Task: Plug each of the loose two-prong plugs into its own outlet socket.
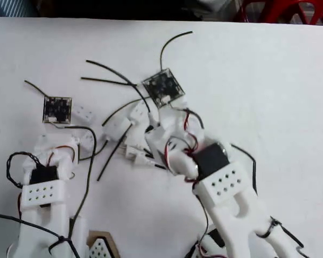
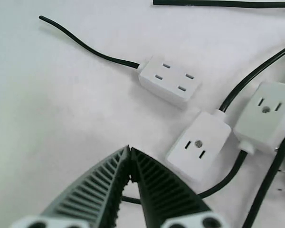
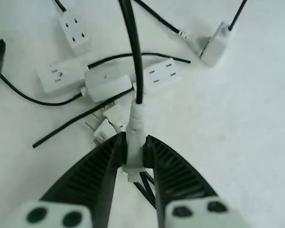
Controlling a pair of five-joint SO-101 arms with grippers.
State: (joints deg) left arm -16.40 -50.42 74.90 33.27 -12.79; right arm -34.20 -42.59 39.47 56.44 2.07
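Note:
My right gripper (image 3: 134,145) is shut on a white two-prong plug (image 3: 135,124) whose black cord (image 3: 129,42) runs away from the fingers. It hangs above a cluster of white outlet sockets: a four-slot one (image 3: 160,73), a grounded one (image 3: 61,75) and another (image 3: 72,26). More loose plugs (image 3: 104,127) lie just under the held one, and one (image 3: 214,44) apart is already plugged into a socket. My left gripper (image 2: 129,151) is shut on nothing, a little short of a grounded socket (image 2: 198,145), with a four-slot socket (image 2: 170,80) beyond it and a third (image 2: 266,113) beside it.
Black cords (image 1: 105,72) cross the white table (image 1: 269,80) around the sockets in the middle. The left arm (image 1: 43,188) and right arm (image 1: 220,183) come in from the near edge. A cardboard-backed piece (image 1: 99,247) sits by the left arm's base.

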